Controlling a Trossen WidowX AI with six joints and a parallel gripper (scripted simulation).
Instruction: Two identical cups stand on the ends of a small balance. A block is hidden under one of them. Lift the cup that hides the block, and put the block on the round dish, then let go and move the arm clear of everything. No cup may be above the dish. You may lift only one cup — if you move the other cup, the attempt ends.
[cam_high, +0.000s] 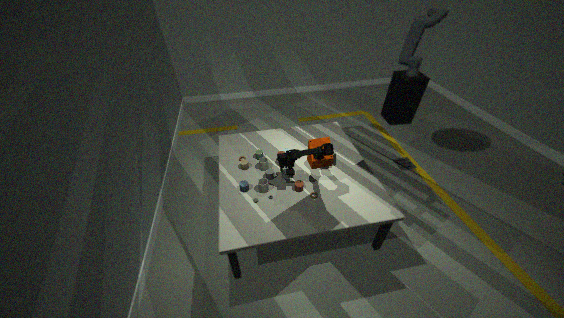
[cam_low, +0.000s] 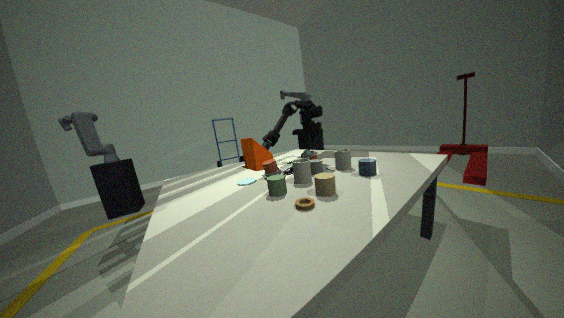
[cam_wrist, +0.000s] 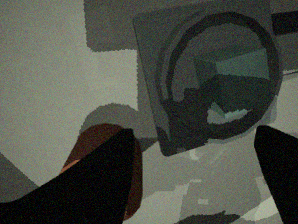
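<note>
In the wrist view, a dark, glossy or see-through cup (cam_wrist: 175, 65) stands on a square grey plate (cam_wrist: 150, 47), apparently one end of the balance. Teal facets show inside its round rim; whether they are a block or a reflection, I cannot tell. My gripper (cam_wrist: 196, 136) is open and empty, its fingertips below the cup's rim in the picture, not closed round it. I cannot make out the other cup. A flat pale blue disc (cam_low: 246, 181), probably the round dish, lies beside the orange box. No block can be identified for certain.
An orange-red cylinder (cam_high: 299, 185) (cam_wrist: 100, 134) stands close beside the left finger. Grey cylinders (cam_low: 302, 171) (cam_high: 263, 186), a blue one (cam_high: 244, 186) (cam_low: 367, 167), a green one (cam_low: 276, 185), a tan one (cam_low: 325, 185) and an orange box (cam_high: 320, 159) (cam_low: 254, 155) also stand on the table.
</note>
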